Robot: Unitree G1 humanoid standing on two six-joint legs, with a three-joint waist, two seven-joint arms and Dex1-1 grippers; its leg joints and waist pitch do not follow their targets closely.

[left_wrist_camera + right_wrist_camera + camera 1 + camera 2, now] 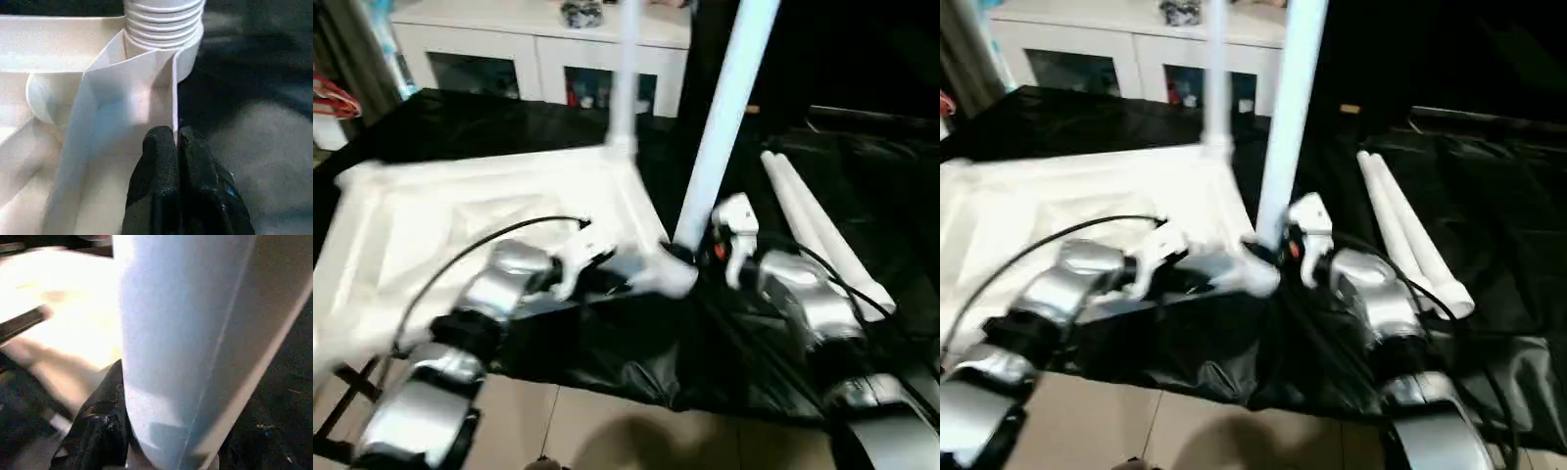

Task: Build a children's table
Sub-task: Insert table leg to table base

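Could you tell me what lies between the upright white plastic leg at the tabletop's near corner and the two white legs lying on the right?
Bare black table cover, seen in the left eye view, separates the upright leg from the lying legs.

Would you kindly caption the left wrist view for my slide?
Left gripper pinches the upturned tabletop's rim beside a ribbed leg base seated in its corner socket.

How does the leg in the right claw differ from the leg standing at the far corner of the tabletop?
The held leg leans, gripped low by the right claw at the near corner; the far leg stands upright, untouched, seated in its corner of the tabletop. The held leg looks thicker, being nearer. Both are white tubes rising from the overturned top.
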